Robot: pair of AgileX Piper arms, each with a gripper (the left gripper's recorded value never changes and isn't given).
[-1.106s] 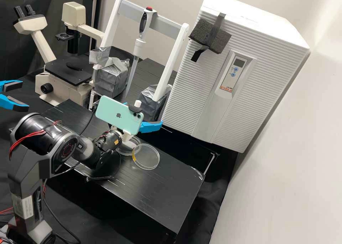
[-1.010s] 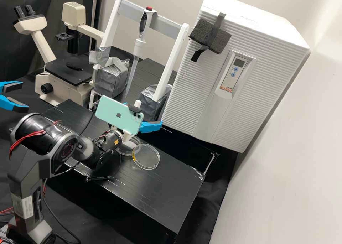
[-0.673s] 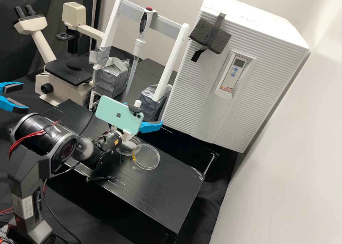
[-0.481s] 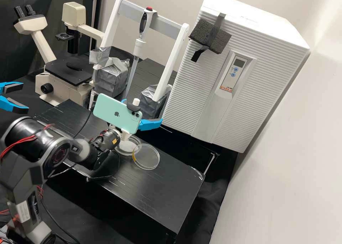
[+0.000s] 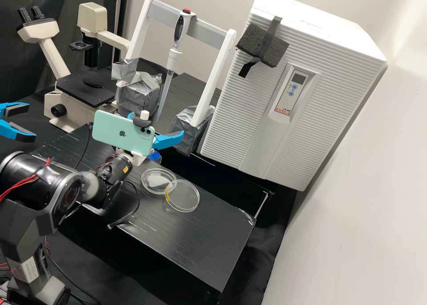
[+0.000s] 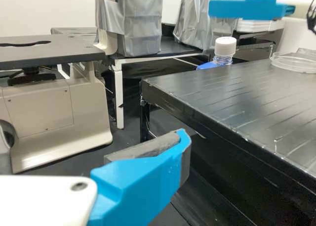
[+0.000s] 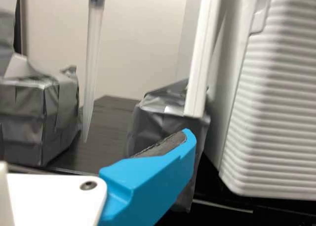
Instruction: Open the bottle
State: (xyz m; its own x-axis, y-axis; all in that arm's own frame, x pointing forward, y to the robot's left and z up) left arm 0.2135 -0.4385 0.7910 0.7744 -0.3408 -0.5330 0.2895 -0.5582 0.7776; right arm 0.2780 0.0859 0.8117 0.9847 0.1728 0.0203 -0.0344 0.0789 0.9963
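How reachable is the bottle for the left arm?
Probably yes: bare platform lies between the left gripper, jaws open, and the bottle. The right gripper, open right by the bottle, could crowd the approach.

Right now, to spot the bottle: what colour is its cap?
White cap, clearest in left wrist view.

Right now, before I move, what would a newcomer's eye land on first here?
Likely the big ribbed white cabinet at the bench's right, then the mint-green phone mounted on the right arm above the black platform. Beside it, the open right gripper seems to hover above the small white-capped bottle, cap still on.
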